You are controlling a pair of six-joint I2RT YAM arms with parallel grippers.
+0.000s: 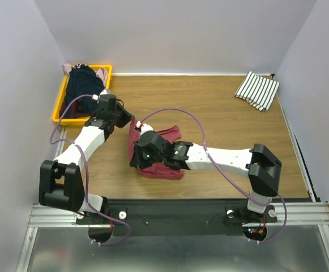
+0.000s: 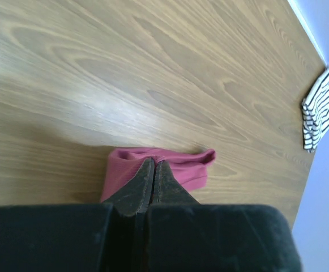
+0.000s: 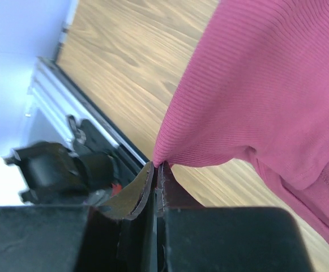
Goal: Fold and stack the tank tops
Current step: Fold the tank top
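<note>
The dark red tank top point(image 1: 159, 153) lies partly lifted in the middle of the table between my two grippers. My left gripper point(image 1: 131, 120) is shut on its far edge point(image 2: 170, 164). My right gripper point(image 1: 137, 161) is shut on a near corner of the same top point(image 3: 255, 96) and holds it up off the wood. The white tank top with thin black stripes point(image 1: 257, 90) lies folded at the far right and also shows in the left wrist view point(image 2: 321, 107). A dark navy top point(image 1: 82, 86) and a pale pink one point(image 1: 102, 74) lie in the yellow bin.
The yellow bin point(image 1: 59, 106) stands at the far left corner. Grey walls close the table on three sides. The metal rail point(image 1: 175, 212) with the arm bases runs along the near edge.
</note>
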